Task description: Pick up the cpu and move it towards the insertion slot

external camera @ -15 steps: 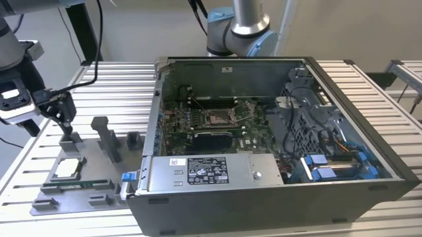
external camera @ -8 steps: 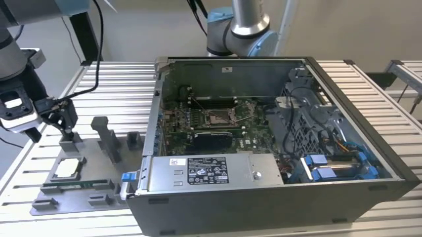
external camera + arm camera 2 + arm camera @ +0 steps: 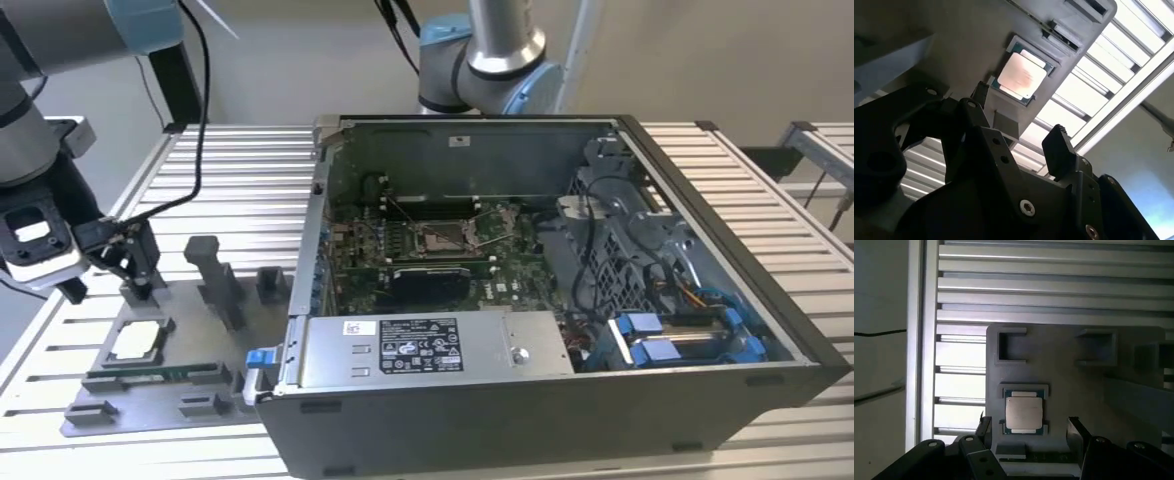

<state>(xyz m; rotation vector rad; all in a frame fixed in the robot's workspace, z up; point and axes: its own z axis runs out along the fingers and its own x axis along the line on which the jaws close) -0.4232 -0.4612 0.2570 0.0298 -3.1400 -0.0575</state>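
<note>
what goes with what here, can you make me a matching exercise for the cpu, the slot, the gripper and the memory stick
1 cpu
2 insertion slot
3 gripper
4 memory stick

a on the motherboard inside the open computer case
b open, hovering over the grey tray
c seated in a square recess of the grey tray
d long, thin and green, lying on the grey tray

Pairs: 1-c, 2-a, 3-b, 4-d

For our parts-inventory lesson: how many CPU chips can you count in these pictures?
1. The cpu sits in its recess on the grey holder plate, at the exterior view's left of the open computer case. Another could lie hidden inside the case.
</note>
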